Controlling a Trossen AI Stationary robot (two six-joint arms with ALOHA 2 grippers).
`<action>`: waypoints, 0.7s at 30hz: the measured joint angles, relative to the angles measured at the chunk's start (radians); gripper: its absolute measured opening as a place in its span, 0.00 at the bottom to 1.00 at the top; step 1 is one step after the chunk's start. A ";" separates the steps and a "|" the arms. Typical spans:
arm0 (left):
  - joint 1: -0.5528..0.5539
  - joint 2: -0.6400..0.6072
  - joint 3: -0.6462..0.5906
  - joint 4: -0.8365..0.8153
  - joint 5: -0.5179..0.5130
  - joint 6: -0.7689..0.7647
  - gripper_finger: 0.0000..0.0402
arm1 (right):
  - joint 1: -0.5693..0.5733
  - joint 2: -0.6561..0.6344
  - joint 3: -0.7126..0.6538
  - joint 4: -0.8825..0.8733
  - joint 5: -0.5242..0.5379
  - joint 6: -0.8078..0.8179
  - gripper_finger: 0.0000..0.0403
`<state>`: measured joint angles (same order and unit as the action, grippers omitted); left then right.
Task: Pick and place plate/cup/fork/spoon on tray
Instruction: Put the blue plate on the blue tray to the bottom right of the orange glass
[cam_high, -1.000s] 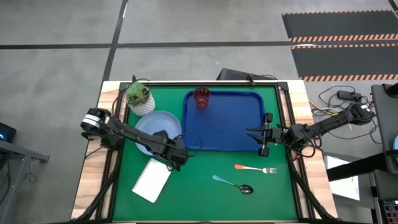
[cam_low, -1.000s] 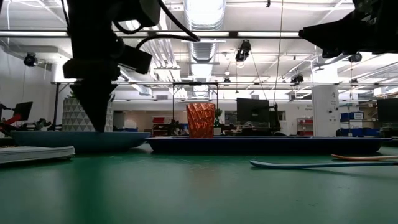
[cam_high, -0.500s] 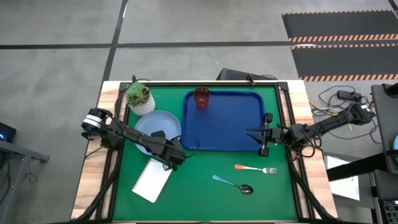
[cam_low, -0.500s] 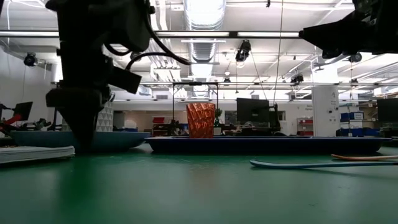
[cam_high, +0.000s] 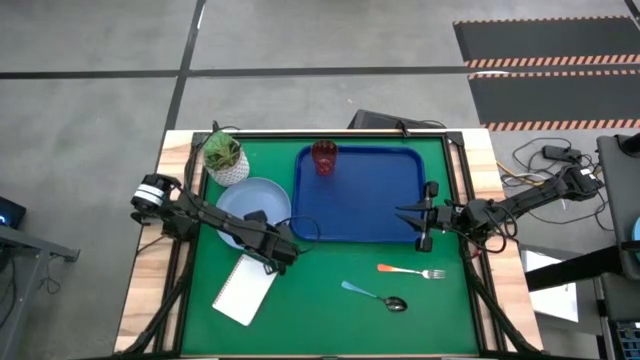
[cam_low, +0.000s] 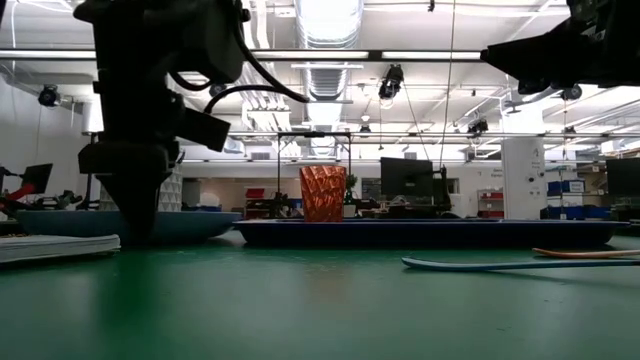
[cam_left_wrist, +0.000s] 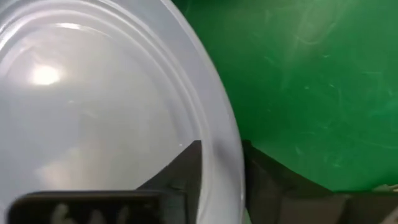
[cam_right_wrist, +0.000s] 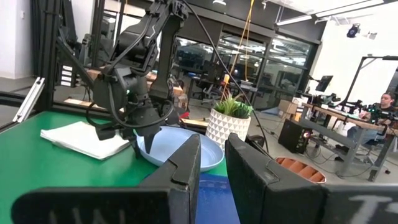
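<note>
Dark-blue plastic forms the tray, which lies at the far middle of the green-matted bench and holds only the cup, upright in its far left corner. The plate rests on the mat just left of the tray, with nothing in it. The left claw is down at the plate's near right edge; the left wrist view shows one finger over the plate's inside and the other outside the rim, the pair straddling the rim with a slight gap on each side. The right claw hangs above the tray's right end, its fingers a narrow gap apart and holding nothing. The fork and the spoon lie on the mat near the front, the spoon just nearer than the fork. Compared with a second ago, the left claw has drawn back slightly from the tray's corner toward the plate and dropped lower; the right arm and all tableware are unchanged.
</note>
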<state>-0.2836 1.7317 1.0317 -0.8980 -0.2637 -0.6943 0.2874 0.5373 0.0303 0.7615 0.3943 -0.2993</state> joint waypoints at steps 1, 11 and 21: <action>0.000 0.000 0.000 0.001 0.004 -0.001 0.16 | 0.000 0.000 0.000 0.000 0.000 0.000 0.16; -0.004 -0.003 0.032 -0.026 0.022 -0.006 0.01 | 0.000 0.000 0.000 0.000 0.000 0.000 0.16; -0.071 -0.005 0.199 -0.201 0.007 -0.058 0.00 | 0.000 -0.024 0.000 0.002 0.000 -0.007 0.16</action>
<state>-0.3543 1.7264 1.2307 -1.0985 -0.2563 -0.7521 0.2877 0.5131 0.0303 0.7632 0.3945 -0.3066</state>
